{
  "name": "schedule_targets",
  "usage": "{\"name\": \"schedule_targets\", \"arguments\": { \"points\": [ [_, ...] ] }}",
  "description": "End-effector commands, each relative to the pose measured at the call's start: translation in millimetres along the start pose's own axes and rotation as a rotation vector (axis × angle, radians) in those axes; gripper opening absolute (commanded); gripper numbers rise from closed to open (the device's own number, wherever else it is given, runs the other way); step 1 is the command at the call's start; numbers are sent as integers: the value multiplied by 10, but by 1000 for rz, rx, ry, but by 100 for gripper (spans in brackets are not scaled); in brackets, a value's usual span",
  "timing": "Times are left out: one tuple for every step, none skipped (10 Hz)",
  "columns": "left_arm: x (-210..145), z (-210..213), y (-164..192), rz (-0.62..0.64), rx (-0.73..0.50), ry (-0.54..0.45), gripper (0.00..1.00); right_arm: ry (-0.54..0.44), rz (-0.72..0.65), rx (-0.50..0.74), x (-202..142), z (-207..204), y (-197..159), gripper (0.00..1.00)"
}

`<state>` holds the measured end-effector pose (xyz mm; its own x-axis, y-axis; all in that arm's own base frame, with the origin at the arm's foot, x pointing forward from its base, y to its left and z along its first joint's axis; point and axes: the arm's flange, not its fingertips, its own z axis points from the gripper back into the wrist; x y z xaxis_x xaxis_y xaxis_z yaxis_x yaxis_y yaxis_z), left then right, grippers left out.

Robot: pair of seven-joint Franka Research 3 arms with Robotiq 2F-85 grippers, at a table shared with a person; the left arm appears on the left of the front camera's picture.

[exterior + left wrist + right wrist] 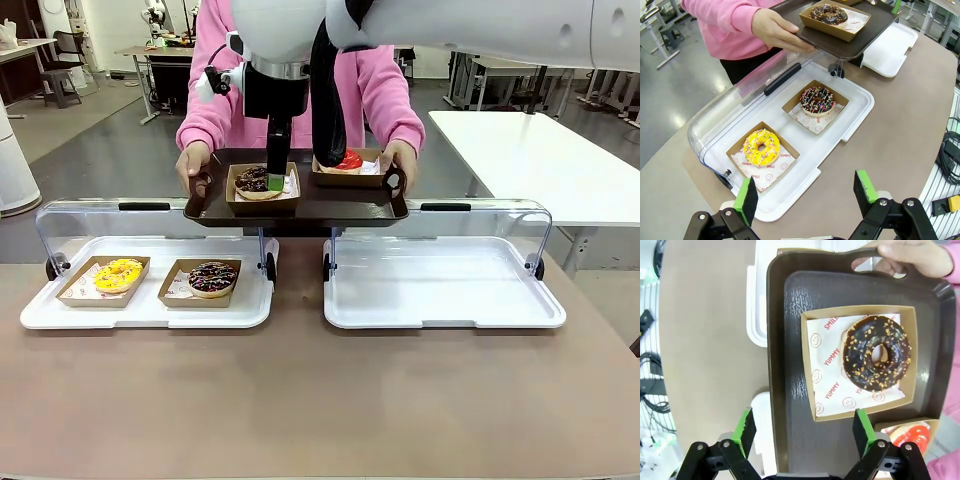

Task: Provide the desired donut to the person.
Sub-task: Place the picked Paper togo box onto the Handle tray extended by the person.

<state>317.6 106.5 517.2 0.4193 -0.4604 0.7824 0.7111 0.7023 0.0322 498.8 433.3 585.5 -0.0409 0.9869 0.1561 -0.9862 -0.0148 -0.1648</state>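
So the right gripper (804,432) hangs over the dark tray (790,365), jaws spread, just beside the nut-sprinkled chocolate donut (876,353); left gripper (810,192) jaws spread too.

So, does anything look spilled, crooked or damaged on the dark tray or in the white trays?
Nothing stands out. Both donut boxes sit flat on the dark tray, and the yellow donut and sprinkled donut rest neatly in the white tray.

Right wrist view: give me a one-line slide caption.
Open right gripper above the chocolate nut donut in its box on the dark tray held by the person's hand.
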Motion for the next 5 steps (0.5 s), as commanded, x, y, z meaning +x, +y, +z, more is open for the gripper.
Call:
{"name": "schedule_targets", "arguments": {
  "points": [
    [5, 5, -2, 18, -6, -8, 100, -44, 32, 53, -243, 133, 132, 100],
    [5, 5, -2, 18, -6, -8, 100, 125, 33, 20, -218, 118, 227, 100],
    [5, 5, -2, 18, -6, -8, 100, -22, 6, 14, -78, 82, -9, 100],
    [5, 5, -2, 18, -6, -8, 100, -22, 6, 14, -78, 82, -9, 100],
    [5, 5, -2, 18, -6, -8, 100, -22, 6, 14, -78, 82, -9, 100]
  ]
}}
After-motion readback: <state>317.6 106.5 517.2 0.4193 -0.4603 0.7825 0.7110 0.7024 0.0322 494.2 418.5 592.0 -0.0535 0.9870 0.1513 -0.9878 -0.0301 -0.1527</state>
